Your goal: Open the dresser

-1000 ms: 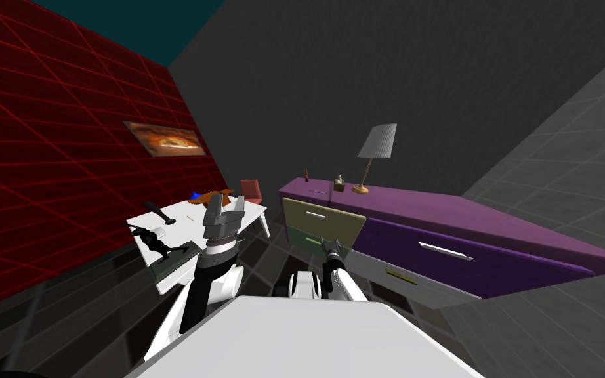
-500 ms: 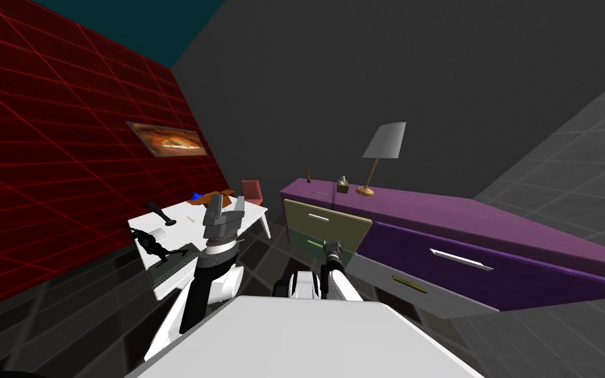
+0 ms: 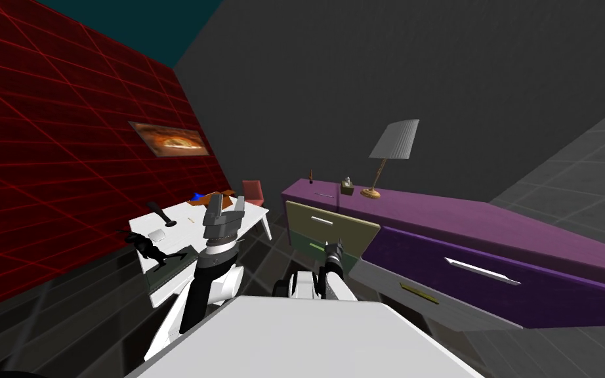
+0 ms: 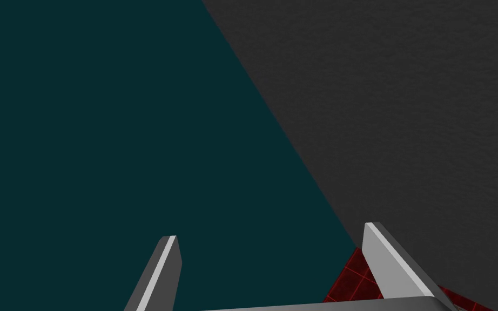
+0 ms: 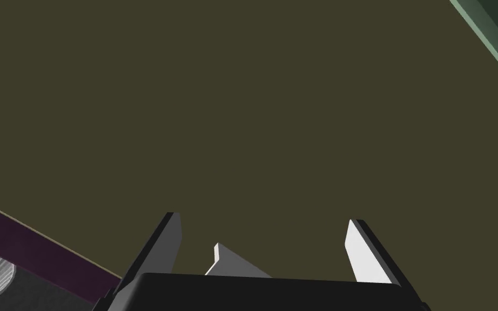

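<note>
The long purple dresser (image 3: 465,220) stands ahead and to my right, with an olive drawer front (image 3: 347,230) at its left end carrying a pale bar handle (image 3: 321,220). My right gripper (image 3: 333,248) hovers just before that drawer's lower part, open. In the right wrist view, the right gripper (image 5: 263,217) faces the olive drawer front (image 5: 253,108), and a white handle end (image 5: 231,263) shows low between the fingers, untouched. A green drawer edge (image 5: 493,40) lies beside it. My left gripper (image 3: 224,209) is raised over the table, open, as the left gripper (image 4: 269,231) confirms.
A dark purple drawer (image 3: 491,275) and a grey drawer (image 3: 426,298) fill the dresser's right side. A lamp (image 3: 393,147) and small items stand on top. A white table (image 3: 258,220) with dark objects and a red chair (image 3: 251,190) stand left, by the red wall (image 3: 45,170).
My head view has shifted: the dresser and lamp slide to the right and loom slightly larger. My left arm holds the same pose; the right arm has shifted, and its gripper has turned but stays by the olive drawer.
</note>
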